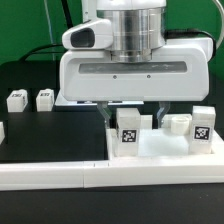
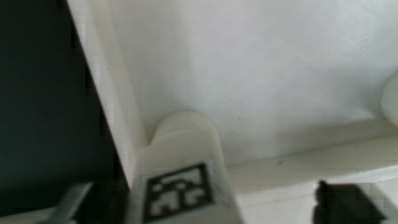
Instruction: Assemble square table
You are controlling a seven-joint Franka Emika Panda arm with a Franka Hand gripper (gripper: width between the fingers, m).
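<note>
The white square table top (image 1: pixel 165 152) lies on the black table, under my gripper (image 1: pixel 134 115). A tagged white leg (image 1: pixel 130 131) stands upright at its near corner, and one more tagged leg stands at the exterior view's right. In the wrist view the table top (image 2: pixel 267 70) fills most of the frame, and the tagged leg (image 2: pixel 180 175) rises between my fingers (image 2: pixel 71 205). My gripper (image 2: pixel 205 205) is open. Its jaws stand on either side of that leg, with a gap on each side.
Two loose tagged white legs (image 1: pixel 16 99) (image 1: pixel 44 98) lie on the black table at the exterior view's left. The long white border rail (image 1: pixel 55 175) runs along the front edge. A rounded white part (image 2: pixel 388 100) shows at the edge of the wrist view.
</note>
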